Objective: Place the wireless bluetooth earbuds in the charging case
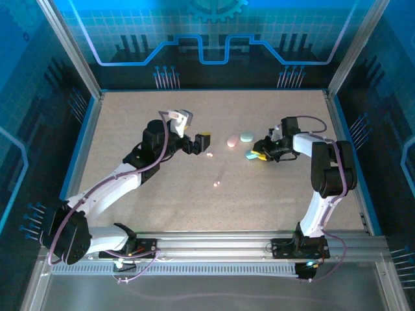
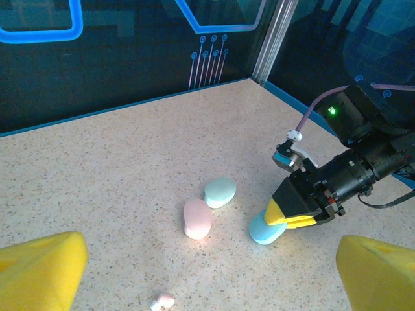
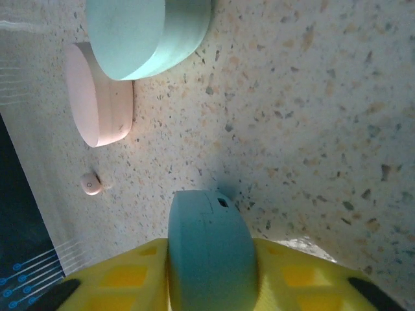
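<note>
My right gripper (image 1: 259, 155) is shut on a blue charging case (image 3: 209, 220), its yellow fingers (image 3: 117, 278) pressed against both flat sides. That case (image 2: 262, 230) sits low at the tabletop. A pink case (image 2: 197, 218) and a teal case (image 2: 220, 192) lie closed side by side just left of it. One tiny pink earbud (image 2: 163, 301) lies on the table in front of my left gripper (image 2: 211, 253), which is open and holds nothing. The same earbud (image 3: 91, 184) shows beyond the pink case (image 3: 97, 97). Another earbud (image 1: 216, 183) lies nearer the table's near edge.
The speckled tabletop (image 1: 149, 194) runs to blue-edged walls (image 1: 84, 136) on the left, right and back. My left gripper (image 1: 200, 144) hovers left of the cases, the right arm (image 1: 324, 168) reaches in from the right. Open table lies toward the near edge.
</note>
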Controlling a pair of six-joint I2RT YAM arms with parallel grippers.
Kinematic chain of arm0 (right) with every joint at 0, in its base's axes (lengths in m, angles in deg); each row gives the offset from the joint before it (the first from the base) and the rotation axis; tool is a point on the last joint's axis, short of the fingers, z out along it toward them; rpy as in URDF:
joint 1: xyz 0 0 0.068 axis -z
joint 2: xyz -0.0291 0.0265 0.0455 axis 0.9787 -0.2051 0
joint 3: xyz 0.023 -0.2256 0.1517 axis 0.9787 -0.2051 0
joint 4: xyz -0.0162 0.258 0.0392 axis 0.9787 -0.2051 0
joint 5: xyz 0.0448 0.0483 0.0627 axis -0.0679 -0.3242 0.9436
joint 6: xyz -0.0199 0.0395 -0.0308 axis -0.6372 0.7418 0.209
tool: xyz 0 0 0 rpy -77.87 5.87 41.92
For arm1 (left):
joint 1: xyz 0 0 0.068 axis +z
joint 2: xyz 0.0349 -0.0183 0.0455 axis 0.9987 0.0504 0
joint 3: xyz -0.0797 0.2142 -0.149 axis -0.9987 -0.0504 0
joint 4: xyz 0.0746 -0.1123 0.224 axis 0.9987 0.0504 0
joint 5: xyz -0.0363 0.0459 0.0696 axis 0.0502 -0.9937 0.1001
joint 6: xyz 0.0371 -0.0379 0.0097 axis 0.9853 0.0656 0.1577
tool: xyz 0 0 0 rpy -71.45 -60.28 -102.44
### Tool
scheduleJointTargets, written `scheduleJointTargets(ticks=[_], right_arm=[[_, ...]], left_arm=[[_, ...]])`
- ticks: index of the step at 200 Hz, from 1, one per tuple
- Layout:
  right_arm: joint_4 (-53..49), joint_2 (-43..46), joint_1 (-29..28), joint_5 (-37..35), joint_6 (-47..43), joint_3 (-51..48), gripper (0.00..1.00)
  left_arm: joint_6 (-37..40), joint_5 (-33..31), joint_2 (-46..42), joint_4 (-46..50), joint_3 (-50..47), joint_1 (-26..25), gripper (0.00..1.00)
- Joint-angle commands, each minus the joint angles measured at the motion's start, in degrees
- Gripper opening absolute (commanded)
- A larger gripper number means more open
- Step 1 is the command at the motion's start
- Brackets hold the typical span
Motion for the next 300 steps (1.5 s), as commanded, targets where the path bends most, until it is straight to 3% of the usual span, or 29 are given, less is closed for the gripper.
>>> scheduleJointTargets(ticks=[1,64,103,138,163,217,257,300], right_arm=[[-2.47,-0.48,-0.01,-4.64,-1.24,1.50,0.40],[-9.51,4.52,-0.79,-11.01,-3.96,5.89,0.51],[-15.57,4.62,-5.70,-18.02,-7.44,13.54,0.55],[-21.18,-4.34,-11.19,-16.65,-11.20,26.51,0.55],[-26.65,-13.41,-14.36,-20.02,-14.88,39.17,0.54],[-38.36,-32.28,-15.94,-21.92,-19.21,64.10,0.51],[-42.20,-37.84,-16.56,-19.24,-21.14,70.43,0.49],[-43.25,-35.76,-17.81,-17.30,-22.74,67.34,0.48]], left_arm=[[-0.88,-0.72,-1.27,1.67,2.10,0.64,0.99],[-0.71,-1.04,-1.27,1.46,1.74,1.07,0.99],[-0.74,-0.94,-2.03,1.63,0.86,1.31,0.99],[-0.57,-1.23,-3.68,1.65,-0.61,1.70,0.99],[-0.30,-1.06,-5.49,2.30,-1.39,2.11,0.99],[-0.79,-0.14,-8.55,5.10,-2.31,2.50,0.99],[-0.61,-0.53,-9.82,5.94,-2.74,2.61,0.99],[-1.00,-0.13,-8.83,5.33,-2.05,2.63,0.99]])
